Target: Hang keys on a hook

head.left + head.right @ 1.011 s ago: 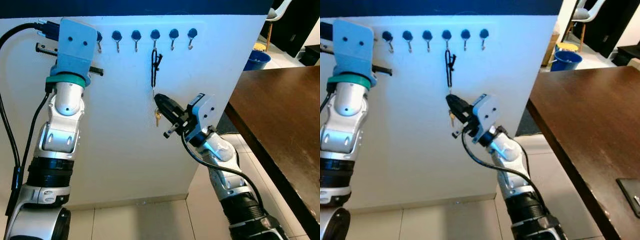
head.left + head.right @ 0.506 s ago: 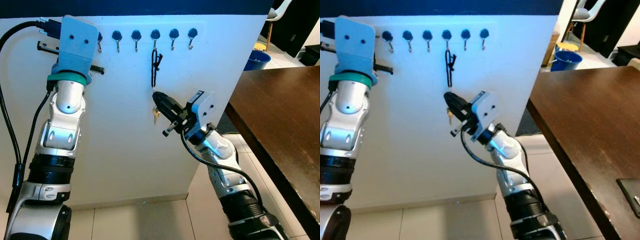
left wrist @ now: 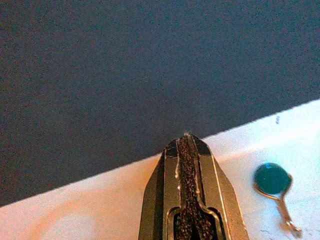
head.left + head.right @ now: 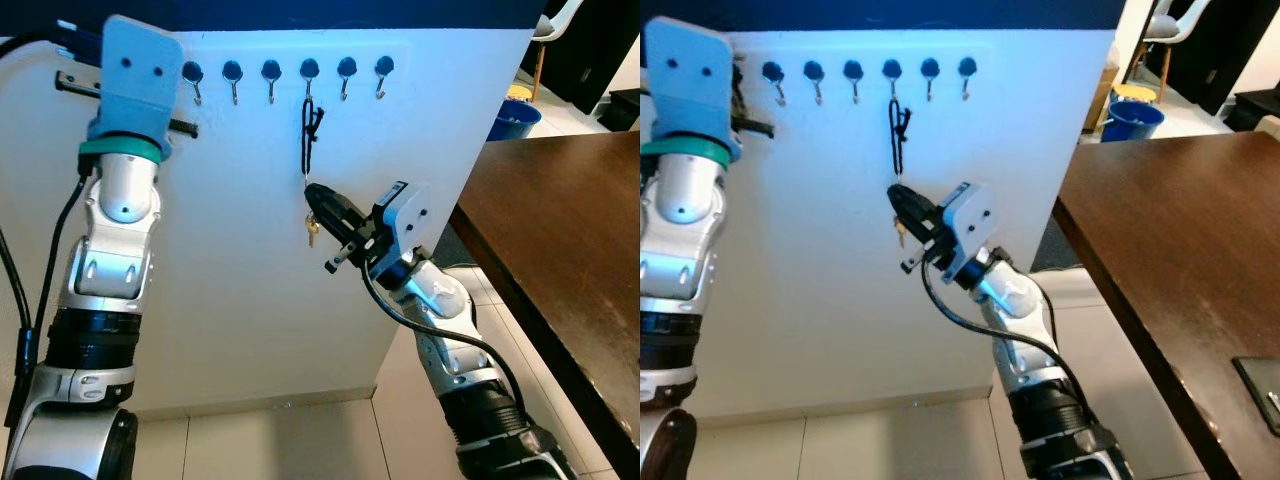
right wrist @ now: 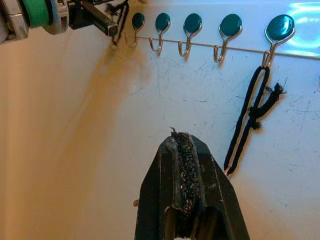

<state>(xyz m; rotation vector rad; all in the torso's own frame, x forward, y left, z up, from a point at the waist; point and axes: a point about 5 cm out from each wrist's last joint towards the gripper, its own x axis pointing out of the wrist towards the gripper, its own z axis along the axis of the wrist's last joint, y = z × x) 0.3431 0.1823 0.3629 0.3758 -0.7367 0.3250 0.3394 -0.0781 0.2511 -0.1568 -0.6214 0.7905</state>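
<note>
A black lanyard (image 4: 310, 135) hangs from one hook (image 4: 309, 70) in the row of blue-capped hooks on the white panel (image 4: 250, 290). A small brass key (image 4: 312, 232) dangles at its lower end. My right gripper (image 4: 313, 192) is shut and empty, its tip against the panel beside the lanyard's lower end, just above the key. In the right wrist view the shut fingers (image 5: 181, 150) point up at the hook row, the lanyard (image 5: 250, 120) beside them. My left gripper (image 3: 186, 137) is shut, raised at the panel's top edge near the leftmost hook (image 3: 272, 180).
A dark brown table (image 4: 560, 230) runs along the right side, close to my right arm. A blue bucket (image 4: 515, 115) stands on the floor behind the panel. Light floor tiles (image 4: 300, 440) lie below. A dark flat object (image 4: 1260, 385) rests on the table.
My left arm has shifted left and slightly up along the panel's top. My right gripper shifted very slightly a second ago and has held still since.
</note>
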